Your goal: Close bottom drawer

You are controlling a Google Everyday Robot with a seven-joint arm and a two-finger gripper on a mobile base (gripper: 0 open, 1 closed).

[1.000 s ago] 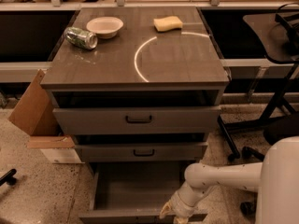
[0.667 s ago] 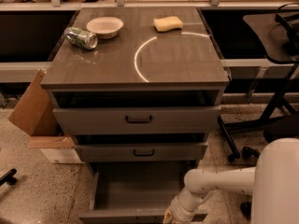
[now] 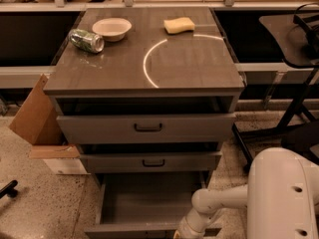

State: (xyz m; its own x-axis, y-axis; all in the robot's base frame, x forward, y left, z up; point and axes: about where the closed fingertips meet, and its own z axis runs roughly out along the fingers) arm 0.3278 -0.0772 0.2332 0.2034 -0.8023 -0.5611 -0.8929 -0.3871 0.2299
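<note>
The bottom drawer is the lowest of three grey drawers in the cabinet and stands pulled far out, its plain grey box open to view. Its front edge runs along the bottom of the camera view; its handle is hidden. My gripper is at the lower edge of the view, at the right end of the drawer's front, mostly cut off by the frame. My white arm reaches down to it from the right.
The middle drawer and the top drawer stand slightly out. On the cabinet top are a crushed can, a white bowl and a yellow sponge. A cardboard box stands left, a black stand right.
My gripper has sunk a little lower toward the frame's bottom edge at the drawer's right front corner. The drawer stays about as far open.
</note>
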